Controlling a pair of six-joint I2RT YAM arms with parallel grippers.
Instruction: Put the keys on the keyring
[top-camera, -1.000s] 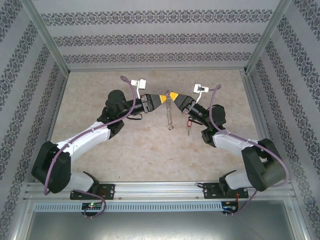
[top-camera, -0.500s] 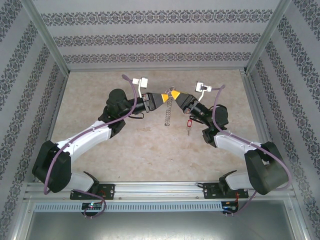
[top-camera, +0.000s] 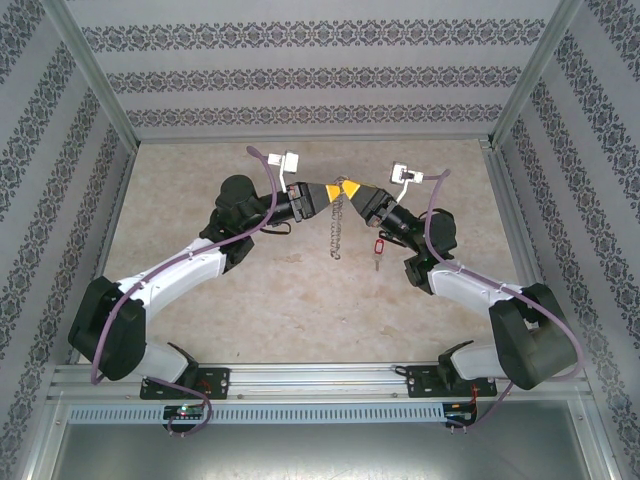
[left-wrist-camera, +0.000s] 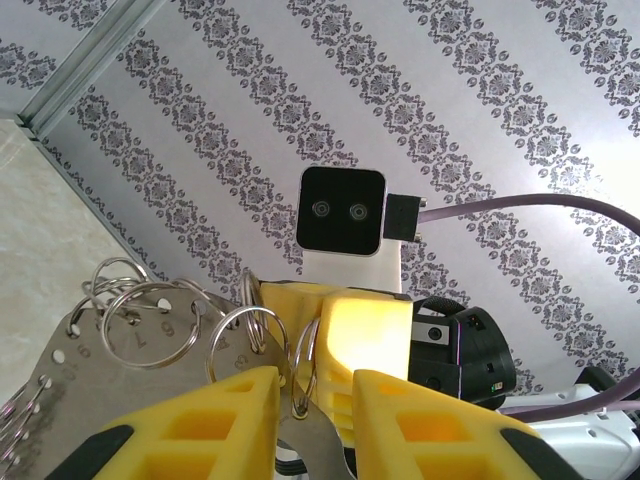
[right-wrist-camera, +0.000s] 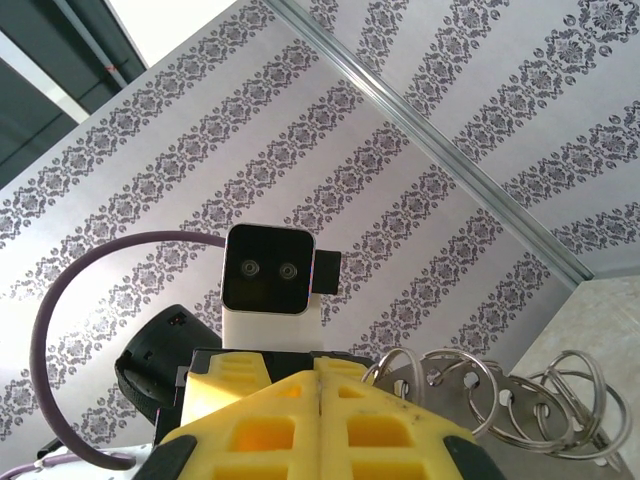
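Observation:
The keyring (top-camera: 337, 225) hangs in the air as a string of grey metal pieces below the spot where my two grippers meet, over the far middle of the table. My left gripper (top-camera: 327, 194) is part open around it: in the left wrist view a metal plate and a wire ring of the keyring (left-wrist-camera: 150, 330) pass between its yellow fingers (left-wrist-camera: 225, 410). My right gripper (top-camera: 349, 189) is shut, fingers pressed together, tip to tip with the left one. The keyring's rings (right-wrist-camera: 500, 400) lie just beside its right finger. The red-headed key (top-camera: 379, 246) lies on the table under the right wrist.
Patterned walls (top-camera: 320, 70) enclose the beige table (top-camera: 300, 300) at the back and both sides. Metal frame posts (top-camera: 95, 80) stand at the far corners. A rail (top-camera: 320, 378) carries both arm bases along the near edge.
Both grippers have stayed about where they were, and the hanging keyring has stayed with them. The red key has stayed on the table.

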